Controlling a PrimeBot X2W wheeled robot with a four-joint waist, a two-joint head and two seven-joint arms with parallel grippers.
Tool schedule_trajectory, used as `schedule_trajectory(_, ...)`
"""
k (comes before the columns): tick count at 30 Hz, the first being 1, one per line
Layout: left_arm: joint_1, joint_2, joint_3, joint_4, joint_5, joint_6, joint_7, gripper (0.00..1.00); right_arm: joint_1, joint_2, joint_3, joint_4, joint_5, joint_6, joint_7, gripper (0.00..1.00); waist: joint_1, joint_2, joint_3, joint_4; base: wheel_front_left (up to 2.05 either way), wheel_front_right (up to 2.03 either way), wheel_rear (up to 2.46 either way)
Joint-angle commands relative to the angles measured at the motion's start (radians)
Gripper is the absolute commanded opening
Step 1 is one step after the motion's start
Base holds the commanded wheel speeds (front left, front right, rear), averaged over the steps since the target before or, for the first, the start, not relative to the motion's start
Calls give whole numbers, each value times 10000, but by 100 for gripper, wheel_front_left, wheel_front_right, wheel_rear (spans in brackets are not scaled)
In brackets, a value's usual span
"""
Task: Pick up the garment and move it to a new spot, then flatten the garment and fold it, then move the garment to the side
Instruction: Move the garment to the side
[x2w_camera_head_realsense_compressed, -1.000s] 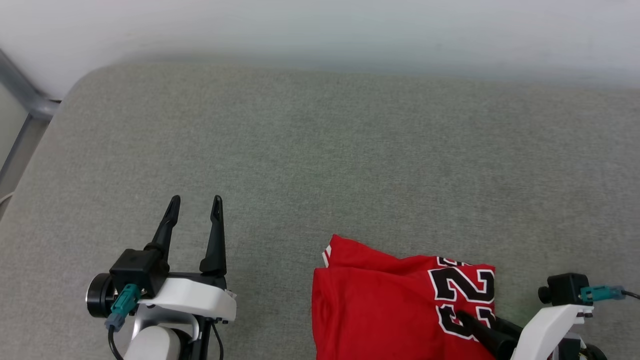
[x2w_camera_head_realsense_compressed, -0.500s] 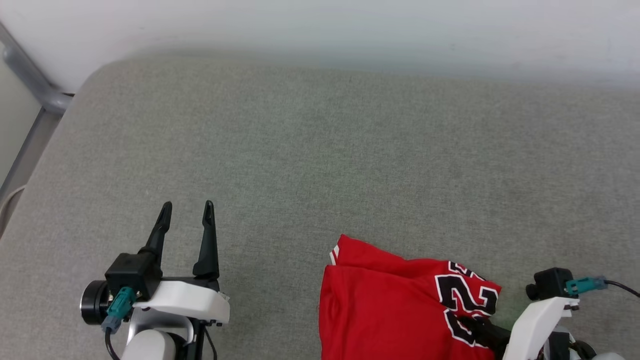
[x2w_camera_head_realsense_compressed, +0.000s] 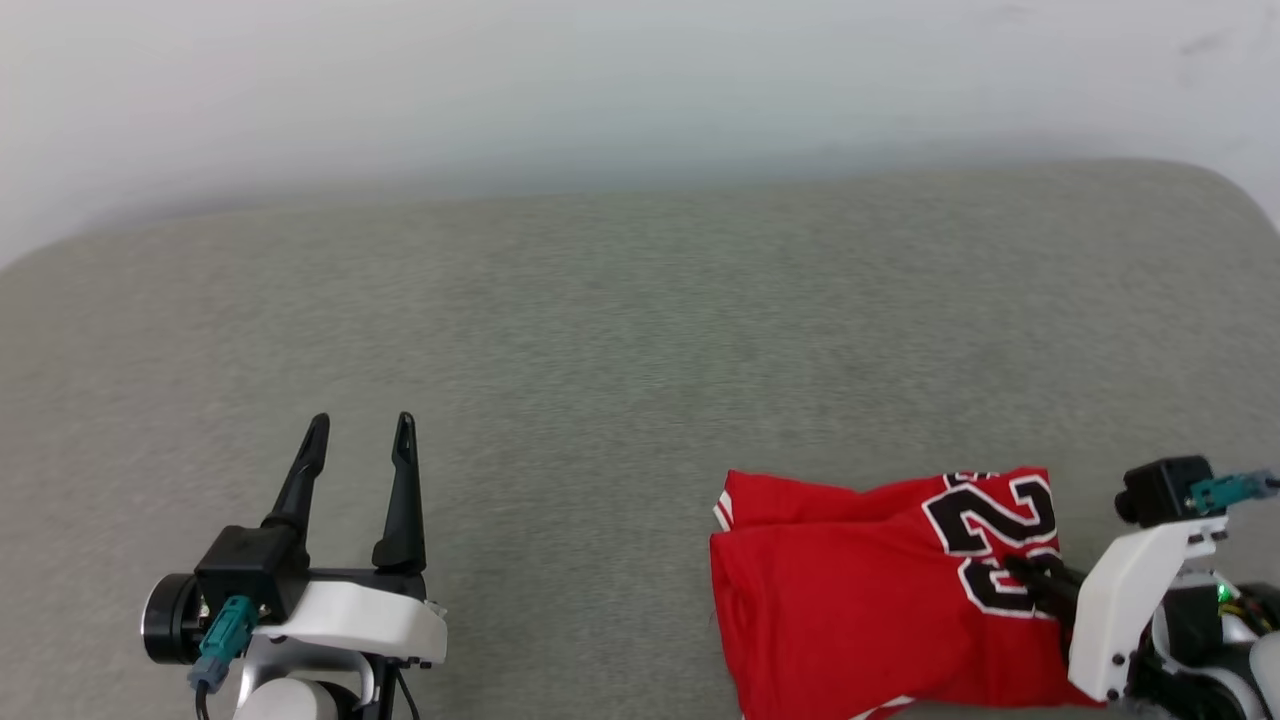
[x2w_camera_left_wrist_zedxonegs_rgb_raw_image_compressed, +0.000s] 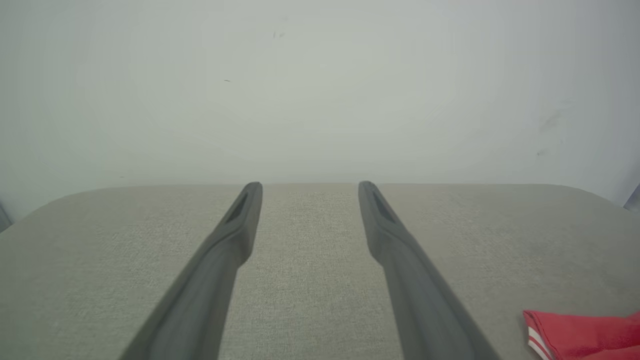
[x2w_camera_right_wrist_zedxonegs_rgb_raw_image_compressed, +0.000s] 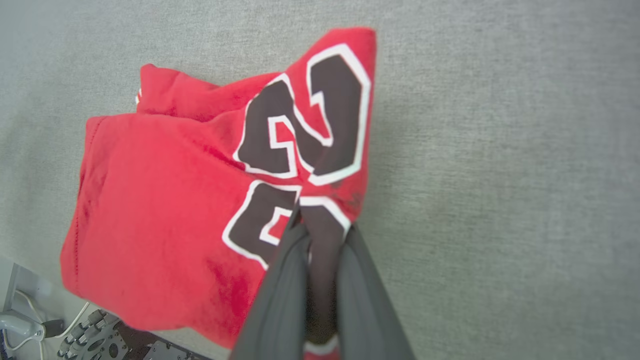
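The garment (x2w_camera_head_realsense_compressed: 860, 610), a folded red jersey with black, white-outlined numerals, lies on the grey cushioned surface (x2w_camera_head_realsense_compressed: 620, 330) at the lower right of the head view. My right gripper (x2w_camera_head_realsense_compressed: 1030, 582) comes in from the right and is shut on its numbered edge. In the right wrist view the two fingers of the right gripper (x2w_camera_right_wrist_zedxonegs_rgb_raw_image_compressed: 322, 226) pinch a fold of the garment (x2w_camera_right_wrist_zedxonegs_rgb_raw_image_compressed: 160, 200) by the lower numeral. My left gripper (x2w_camera_head_realsense_compressed: 357, 440) stands open and empty at the lower left, well apart from the jersey. Past the left gripper (x2w_camera_left_wrist_zedxonegs_rgb_raw_image_compressed: 308, 190), a striped corner of the garment (x2w_camera_left_wrist_zedxonegs_rgb_raw_image_compressed: 585, 332) shows.
A pale wall (x2w_camera_head_realsense_compressed: 640, 80) rises behind the surface, whose far right corner (x2w_camera_head_realsense_compressed: 1215, 190) is rounded. In the right wrist view, the surface's near edge, cables and part of the robot's base (x2w_camera_right_wrist_zedxonegs_rgb_raw_image_compressed: 95, 340) lie just past the jersey.
The right gripper has shut on the jersey's numbered edge and the jersey has shifted right, away from the left gripper. The head camera has turned, so the metal frame at left has left the picture.
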Motion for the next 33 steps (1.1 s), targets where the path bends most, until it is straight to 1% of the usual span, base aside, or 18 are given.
schedule_trajectory(1, -20, -40, 38, -101, 70, -28, -23, 100, -336, -90, -37, -61, -95, -11, 27, 0, -1, -1, 152, -1016, 0, 0, 0)
schedule_trajectory(3, -102, -45, -4, -200, 141, -53, -21, 100, -586, -238, 7, -12, -300, -11, 62, 0, -1, -1, 326, -1499, 0, 0, 0)
schedule_trajectory(5, -201, 9, -72, -326, 239, -81, -21, 100, -857, -254, 41, 71, -336, -11, 37, 0, -1, -1, 560, -1945, 0, 0, 0)
schedule_trajectory(10, -609, 204, -173, -651, 448, -137, -20, 100, -1734, -305, 136, 322, -554, -11, -313, 0, -1, -1, 1497, -2861, 0, 0, 0)
schedule_trajectory(14, -1016, 347, -286, -966, 556, -236, 150, 100, -2565, -507, 284, 790, -717, -14, -770, 0, -1, -1, 2247, -3442, 0, 0, 0)
schedule_trajectory(16, -1199, 515, -334, -1160, 672, -271, 308, 100, -3032, -628, 358, 1117, -870, -14, -1008, 0, -1, -1, 2608, -3646, 0, 0, 0)
schedule_trajectory(20, -1625, 797, -496, -1637, 899, -414, 651, 100, -3931, -999, 183, 1770, -1154, -14, -1542, 0, -1, -1, 3310, -3858, 0, 0, 0)
schedule_trajectory(25, -2316, 1064, -668, -2379, 1150, -521, 1135, 100, -4974, -1425, -358, 2428, -1532, -14, -2211, 0, -1, -1, 4252, -3879, 0, 0, 0)
schedule_trajectory(33, -3647, 1560, -875, -3463, 1546, -800, 1827, 100, -6376, -2114, -1541, 3739, -2037, -16, -2944, 0, -1, -1, 5753, -3560, 0, 0, 0)
